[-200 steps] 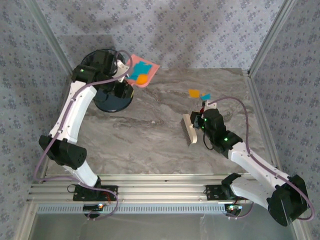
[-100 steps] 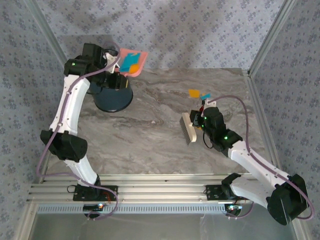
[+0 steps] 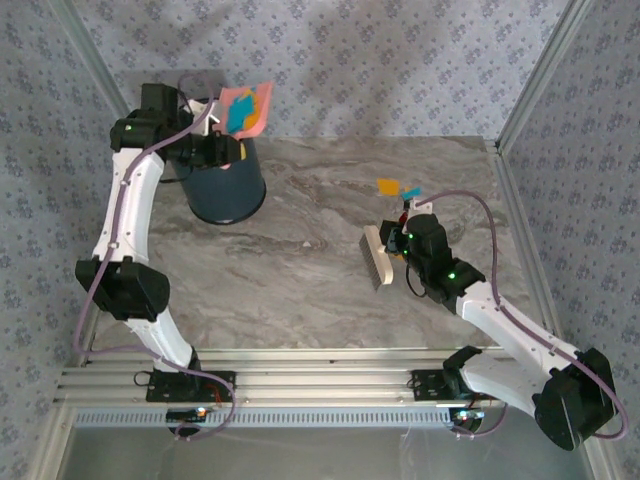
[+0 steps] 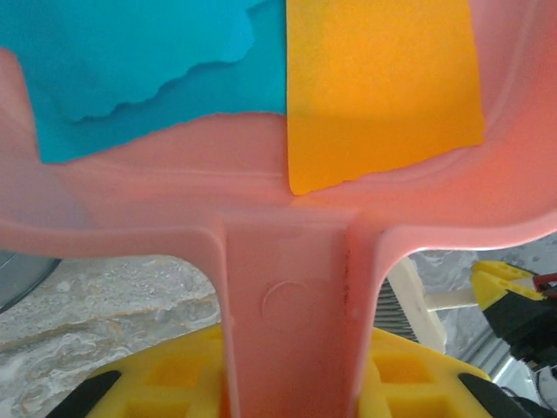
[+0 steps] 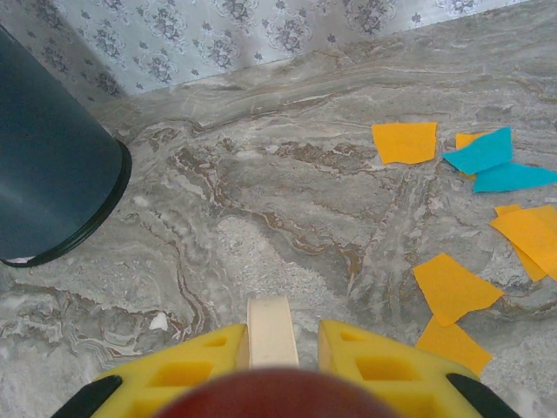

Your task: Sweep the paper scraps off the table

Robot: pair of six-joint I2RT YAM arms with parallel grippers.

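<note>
My left gripper [image 3: 212, 130] is shut on the handle of a pink dustpan [image 3: 246, 108], which it holds tilted in the air above a dark bin [image 3: 226, 188] at the back left. In the left wrist view the handle [image 4: 291, 296] runs between the yellow fingers, and teal [image 4: 130, 70] and orange [image 4: 383, 96] paper scraps lie in the pan. My right gripper [image 3: 402, 242] is shut on a cream brush [image 3: 375, 256] held above the table [image 3: 300, 260]. More orange [image 5: 405, 142] and teal [image 5: 483, 152] paper scraps lie on the table ahead and right of it.
The bin [image 5: 48, 174] stands to the far left in the right wrist view. Aluminium rails [image 3: 520, 230] edge the table, and patterned walls close in the back and sides. The marbled surface between bin and brush is bare.
The left arm has lifted the dustpan and swung it left and back, from beside the bin to over it, tilting it more steeply. The right arm and brush have stayed put.
</note>
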